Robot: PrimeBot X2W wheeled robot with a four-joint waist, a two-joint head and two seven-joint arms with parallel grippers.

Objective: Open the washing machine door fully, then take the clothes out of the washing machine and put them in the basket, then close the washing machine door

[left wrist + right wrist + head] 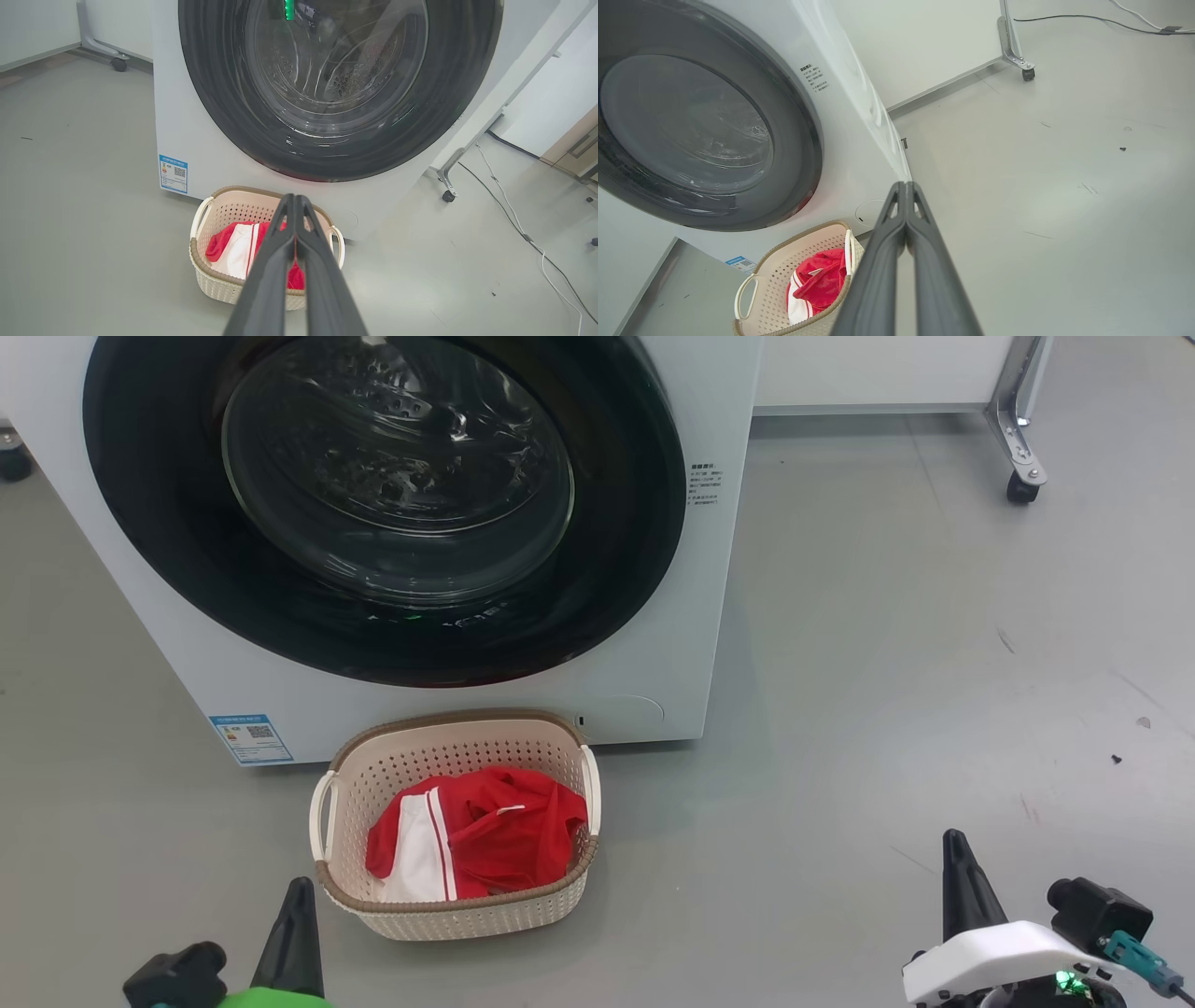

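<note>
Head view: the washing machine door (387,495) lies flush against the front of the washing machine (681,635), so it reads as closed. No red fabric shows through the glass. The clothes (504,831) lie in the basket (448,721), which stands on the floor (887,663) just in front of the machine, below the door. The left gripper (299,889) sits at the lower left, near the basket's front corner. The right gripper (954,845) sits at the lower right, well apart from the basket. Each shows as a single dark spike, jaws together. Left wrist view: the left gripper (295,199) has its fingertips touching and nothing clamped. The basket (205,261) and clothes (233,247) lie beyond and below the tips, not in contact. Right wrist view: the right gripper (905,185) likewise has its jaws pressed together and empty. It points past the machine's lower corner, with the basket (752,298) off to that view's lower left. Judgement: all three steps appear done. The door-closing step is the last in hand. The next move calls only for confirming the latch and keeping both arms clear of the basket.
</note>
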